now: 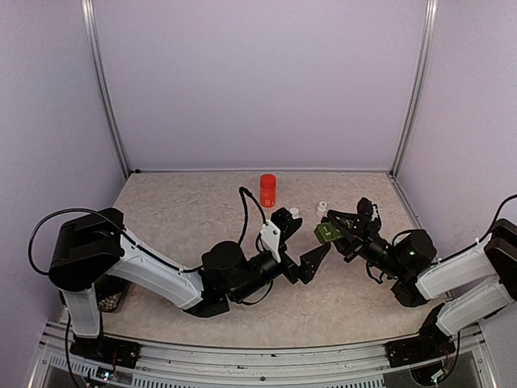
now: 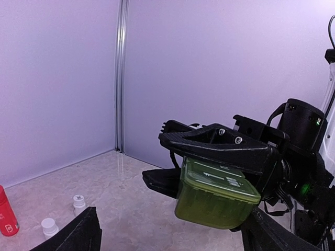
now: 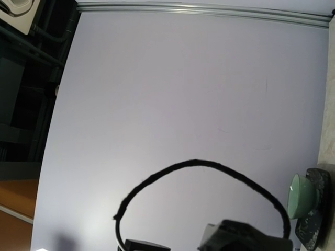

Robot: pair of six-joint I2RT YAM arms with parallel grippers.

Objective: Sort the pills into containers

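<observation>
The left gripper (image 1: 300, 239) is lying nearest, reaching in high from the left with its fingers (image 2: 78, 235) standing wide apart and nothing between them. Straight ahead of that gap, raised off the table (image 1: 178, 218), the container strip (image 2: 217, 193) is hanging in the air, just short of the left fingertips and not touching them.

The right gripper (image 1: 338, 229) is holding it, jaws clamped on the strip from above and below, so the right arm is the one carrying it and the left is only facing it. In the left wrist view the strip's long axis is running roughly toward the left jaws, free end nearer and held end farther. Whether the lids are fully shut is hard to tell from here.

Farther back on the table, two small white caps (image 2: 78, 201) are sitting well apart from the strip, with a red bottle (image 1: 267, 190) standing upright beyond them. No loose pills are showing.
</observation>
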